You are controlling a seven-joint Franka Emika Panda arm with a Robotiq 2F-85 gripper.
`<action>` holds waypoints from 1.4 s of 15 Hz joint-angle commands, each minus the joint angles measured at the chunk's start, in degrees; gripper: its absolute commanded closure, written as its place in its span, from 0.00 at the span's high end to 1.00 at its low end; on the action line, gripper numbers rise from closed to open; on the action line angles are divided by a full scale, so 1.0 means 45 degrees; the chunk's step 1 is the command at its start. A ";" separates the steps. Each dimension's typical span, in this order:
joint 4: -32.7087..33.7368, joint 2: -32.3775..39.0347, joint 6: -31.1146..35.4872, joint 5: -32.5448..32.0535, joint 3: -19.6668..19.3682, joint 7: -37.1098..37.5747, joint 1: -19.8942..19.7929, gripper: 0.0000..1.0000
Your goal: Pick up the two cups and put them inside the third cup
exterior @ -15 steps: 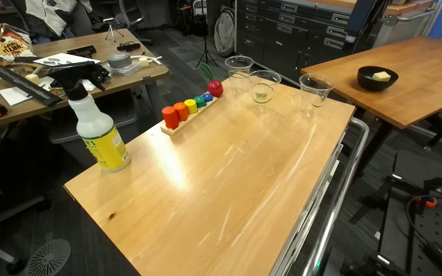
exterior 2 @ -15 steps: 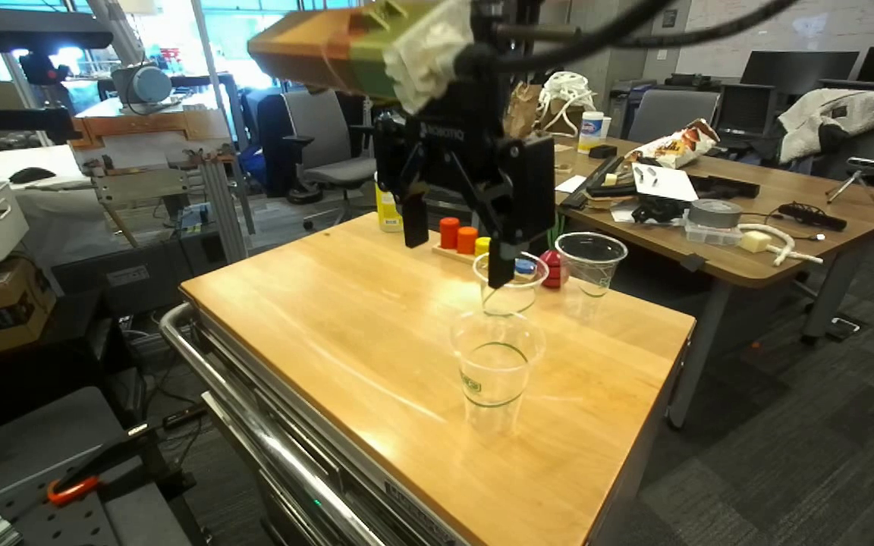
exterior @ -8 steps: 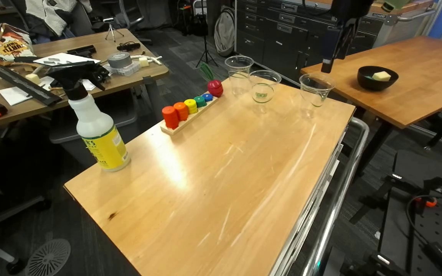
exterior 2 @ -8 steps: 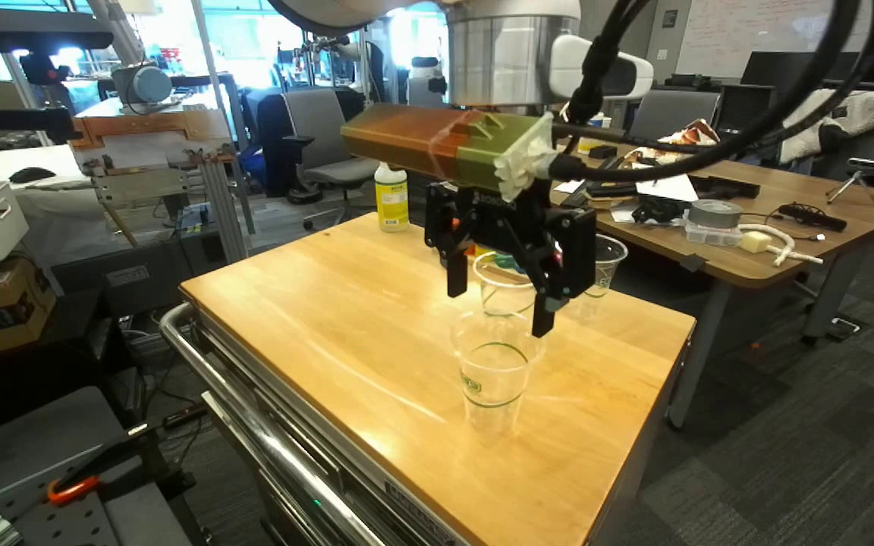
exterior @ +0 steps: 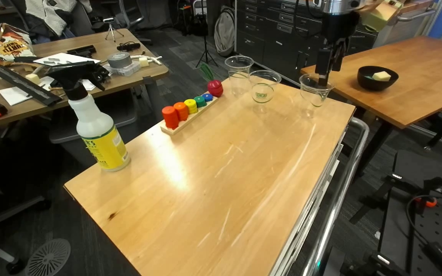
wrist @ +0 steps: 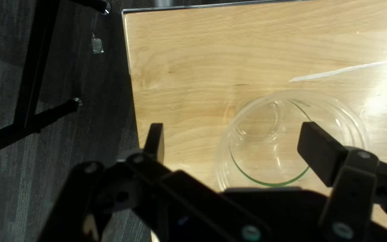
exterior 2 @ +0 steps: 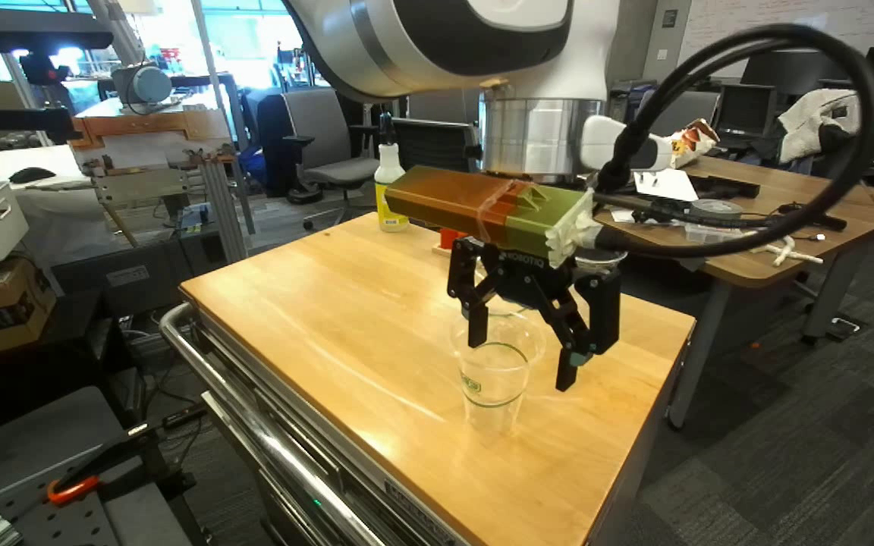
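Three clear plastic cups stand upright and apart on the wooden table. In an exterior view they are the left cup (exterior: 239, 74), the middle cup (exterior: 261, 94) and the right cup (exterior: 313, 96). The right cup also shows in an exterior view (exterior 2: 492, 394) and in the wrist view (wrist: 270, 161). My gripper (exterior 2: 522, 353) is open and empty at about that cup's rim height. In the wrist view the gripper (wrist: 233, 143) has its right finger (wrist: 319, 151) over the cup's mouth and its left finger (wrist: 155, 139) outside it over the table. The gripper mostly hides the middle cup in an exterior view.
A spray bottle (exterior: 106, 142) stands at a table corner. A row of coloured blocks (exterior: 180, 111) and a red round toy (exterior: 215, 88) lie along one edge. A metal rail (exterior: 343, 191) runs along the opposite edge. A black bowl (exterior: 366, 80) sits on another table.
My gripper has come down from above and over to the right cup, its jaws staying open. The cups and the other things on the table have not moved.
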 commanded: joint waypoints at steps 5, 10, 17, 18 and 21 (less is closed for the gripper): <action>0.0823 0.0980 0.0842 0.1668 0.0354 -0.0131 -0.0712 0.42; 0.0927 0.0961 0.0791 0.3630 0.0565 -0.0183 -0.0999 0.05; 0.0709 0.0166 -0.0070 0.4389 0.0395 -0.0224 -0.1226 0.01; 0.0680 -0.0184 -0.0216 0.4088 0.0276 -0.0036 -0.1250 0.01; 0.0817 -0.1242 -0.0629 0.3528 -0.0015 0.0344 -0.1306 0.01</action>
